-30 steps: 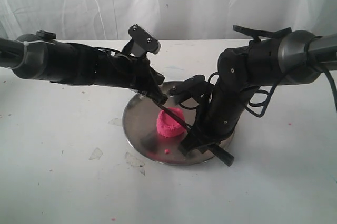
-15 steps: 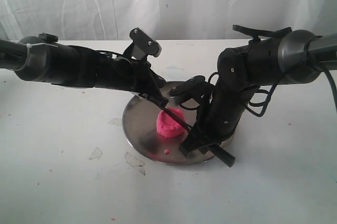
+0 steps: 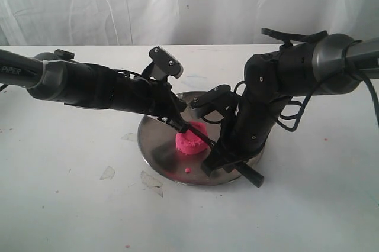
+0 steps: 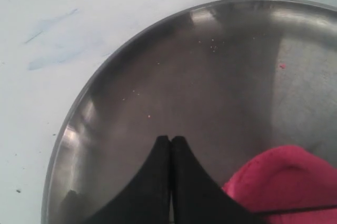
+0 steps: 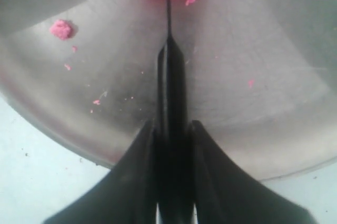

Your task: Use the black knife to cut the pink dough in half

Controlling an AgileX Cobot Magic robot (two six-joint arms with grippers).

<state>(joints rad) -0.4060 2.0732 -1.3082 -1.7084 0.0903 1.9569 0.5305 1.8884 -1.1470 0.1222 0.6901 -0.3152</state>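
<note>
Left gripper (image 3: 182,123) was pressed together at the plate's (image 3: 155,145) rear, fingertips (image 4: 169,145) beside the pink dough (image 3: 190,140). That dough sat mid-plate, the black knife (image 3: 222,149) laid across its top. A pink crumb (image 3: 188,170) lay near the front rim. Right gripper (image 3: 218,158) was clamped on the knife's handle.

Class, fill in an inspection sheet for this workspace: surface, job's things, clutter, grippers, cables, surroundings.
Surface: white table, stained and speckled; round steel plate on it.
Job's things: pink dough on the plate; black knife blade across its top, dough not yet in two.
Clutter: pink crumb on the plate; clear scraps on the table.
Grippers: left gripper shut beside the dough; right gripper shut on the knife handle.
Cables: black cable looped on the right arm.
Surroundings: white curtain behind.
</note>
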